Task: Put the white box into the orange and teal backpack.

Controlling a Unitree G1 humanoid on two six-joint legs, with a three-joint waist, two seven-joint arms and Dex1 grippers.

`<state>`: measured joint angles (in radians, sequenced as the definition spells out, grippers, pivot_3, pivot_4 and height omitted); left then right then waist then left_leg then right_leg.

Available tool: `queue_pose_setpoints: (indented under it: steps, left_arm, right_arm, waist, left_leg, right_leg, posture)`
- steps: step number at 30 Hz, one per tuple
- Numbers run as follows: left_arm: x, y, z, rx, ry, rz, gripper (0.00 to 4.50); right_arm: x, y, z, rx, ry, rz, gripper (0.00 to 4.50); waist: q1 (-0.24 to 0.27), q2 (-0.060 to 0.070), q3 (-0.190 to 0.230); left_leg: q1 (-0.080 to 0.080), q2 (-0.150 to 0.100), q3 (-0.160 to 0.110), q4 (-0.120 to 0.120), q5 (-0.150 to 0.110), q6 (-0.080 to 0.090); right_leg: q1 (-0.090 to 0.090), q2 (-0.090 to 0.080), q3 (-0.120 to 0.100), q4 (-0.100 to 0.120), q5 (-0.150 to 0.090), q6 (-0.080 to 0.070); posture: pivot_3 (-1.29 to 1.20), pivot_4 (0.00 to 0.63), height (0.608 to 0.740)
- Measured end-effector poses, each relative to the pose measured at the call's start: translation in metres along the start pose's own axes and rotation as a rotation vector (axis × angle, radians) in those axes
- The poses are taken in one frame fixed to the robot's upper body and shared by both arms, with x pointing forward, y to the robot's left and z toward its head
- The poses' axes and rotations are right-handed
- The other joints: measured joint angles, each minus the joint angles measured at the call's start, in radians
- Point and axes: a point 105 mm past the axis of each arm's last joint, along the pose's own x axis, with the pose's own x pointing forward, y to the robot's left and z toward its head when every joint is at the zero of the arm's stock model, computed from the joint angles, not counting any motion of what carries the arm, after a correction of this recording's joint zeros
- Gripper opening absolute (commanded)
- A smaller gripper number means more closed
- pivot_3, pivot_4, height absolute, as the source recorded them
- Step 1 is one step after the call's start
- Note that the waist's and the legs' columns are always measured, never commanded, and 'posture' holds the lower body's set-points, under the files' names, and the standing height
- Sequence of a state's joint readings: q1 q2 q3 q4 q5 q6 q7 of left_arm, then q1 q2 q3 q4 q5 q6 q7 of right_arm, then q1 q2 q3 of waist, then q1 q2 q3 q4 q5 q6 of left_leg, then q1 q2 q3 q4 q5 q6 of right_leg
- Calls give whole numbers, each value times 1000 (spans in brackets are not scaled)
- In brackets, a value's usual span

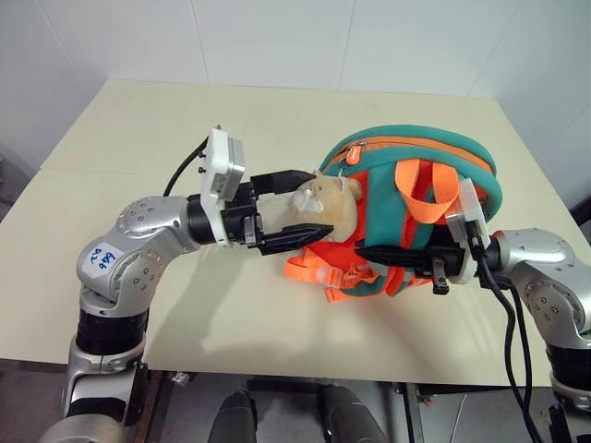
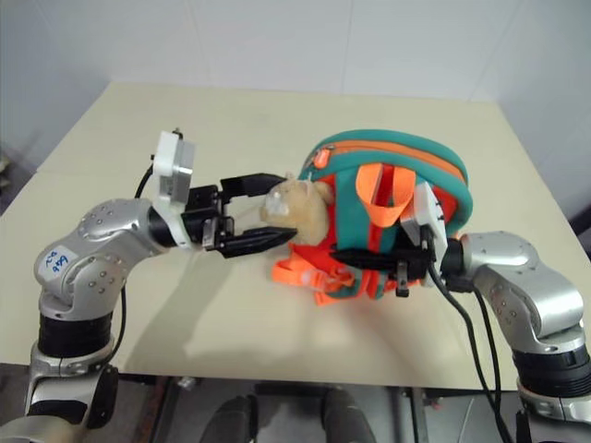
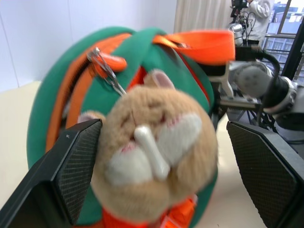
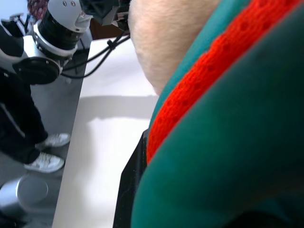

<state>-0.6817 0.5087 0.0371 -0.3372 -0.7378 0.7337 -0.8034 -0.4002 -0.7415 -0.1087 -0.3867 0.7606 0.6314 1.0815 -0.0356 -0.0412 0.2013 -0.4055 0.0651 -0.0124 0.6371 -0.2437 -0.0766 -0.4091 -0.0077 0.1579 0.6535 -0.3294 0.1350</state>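
Currently the small padded orange and teal backpack [image 1: 406, 217] stood propped on the cream worktop [image 1: 138, 138], right claw [image 1: 369, 254] closed, apparently pinching its lower edge to steady it. Left claw [image 1: 300, 208] gaped wide around the backpack's tan plush toy [image 1: 323, 208]. White box unseen, probably inside.

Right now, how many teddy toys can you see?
1. The tan plush toy hangs on the front of the orange and teal backpack, between the left gripper's fingers. More could be hidden behind.
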Motion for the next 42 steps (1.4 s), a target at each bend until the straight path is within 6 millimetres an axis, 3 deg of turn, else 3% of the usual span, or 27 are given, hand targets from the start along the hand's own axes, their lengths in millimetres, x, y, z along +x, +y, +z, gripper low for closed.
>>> queue_pose_setpoints:
  steps: [1, 4, 12, 16, 25, 31, 42]
  left_arm:
    - [1, 1, 0, -3, 2, 3, 4479]
    - [2, 1, 2, -7, 7, 0, 3910]
    - [3, -1, 6, -17, 24, -20, 1468]
    - [2, -1, 5, -28, 42, -28, 626]
    - [-15, 1, 17, 21, 175, -48, 566]
    - [-27, 13, 32, 55, 236, -29, 566]
    - [-50, 35, 26, 85, 364, -77, 565]
  right_arm:
    - [0, 1, 1, 0, -7, -4, 0]
    - [-2, 3, 0, 1, -11, -26, 0]
    - [0, 9, 0, 10, -31, -47, 0]
    - [-2, 11, -2, 27, -46, -64, 0]
    - [-6, 19, -3, 49, -99, -90, 0]
    - [-8, 23, -1, 51, -131, -97, 0]
    - [-9, 25, -4, 80, -175, -112, 0]
  waist:
    - [-1, 0, 0]
    - [-1, 0, 0]
    - [-1, 0, 0]
    - [0, 0, 0]
    - [-1, 0, 0]
    - [-4, 0, 0]
    - [-15, 0, 0]
  left_leg:
    - [0, 0, 0, 0, 0, 0]
    - [0, 0, 0, 0, 0, 0]
    - [0, 0, 0, -1, 0, 0]
    - [0, 0, 0, -2, 0, 0]
    - [0, 0, 0, -4, 0, 0]
    - [0, 0, 0, -6, 0, 0]
    - [0, 0, 0, -7, 0, 0]
  right_leg:
    - [0, 0, 0, 0, 0, 0]
    - [0, 0, 0, 0, 0, 0]
    - [0, 0, 0, 0, 0, 0]
    - [0, 0, 0, -1, 0, 0]
    - [-1, 0, 0, -2, -1, -1]
    - [-1, 0, 0, -3, -1, -1]
    - [-1, 1, 0, -3, -2, -1]
  posture:
    - [0, 150, 740]
    - [0, 150, 740]
    - [0, 150, 740]
    - [0, 150, 740]
    - [0, 150, 740]
    - [0, 150, 740]
    - [0, 150, 740]
